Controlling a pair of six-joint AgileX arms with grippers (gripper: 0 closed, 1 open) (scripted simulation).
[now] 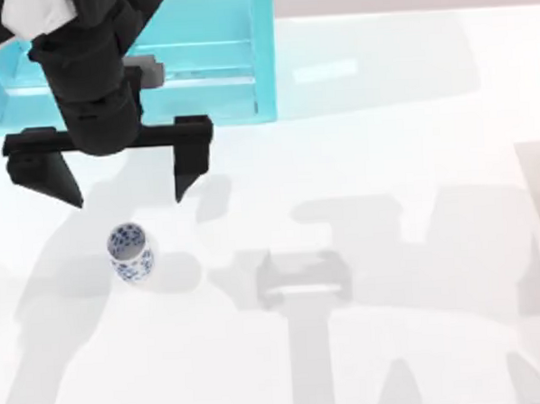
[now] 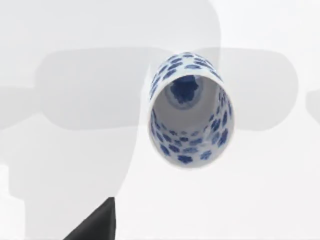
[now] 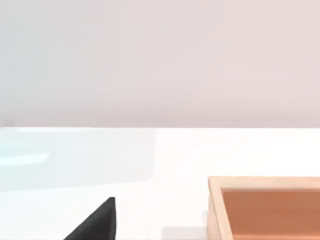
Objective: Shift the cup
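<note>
The cup (image 1: 130, 253) stands upright on the white table at the left, white with a blue floral pattern. My left gripper (image 1: 129, 189) hovers just behind it, open wide, with its two black fingers spread broader than the cup and nothing between them. The left wrist view looks down into the cup (image 2: 187, 112), showing its greyish inside, with one black fingertip (image 2: 97, 222) at the edge. My right arm is parked off to the right. One of its black fingertips (image 3: 97, 222) sits far off centre in the right wrist view, so that gripper is open and holds nothing.
A translucent cyan box (image 1: 209, 69) stands at the back left, behind my left arm. A wooden orange-brown box (image 3: 265, 207) sits on the table in the right wrist view. Arm shadows fall across the white tabletop (image 1: 386, 160).
</note>
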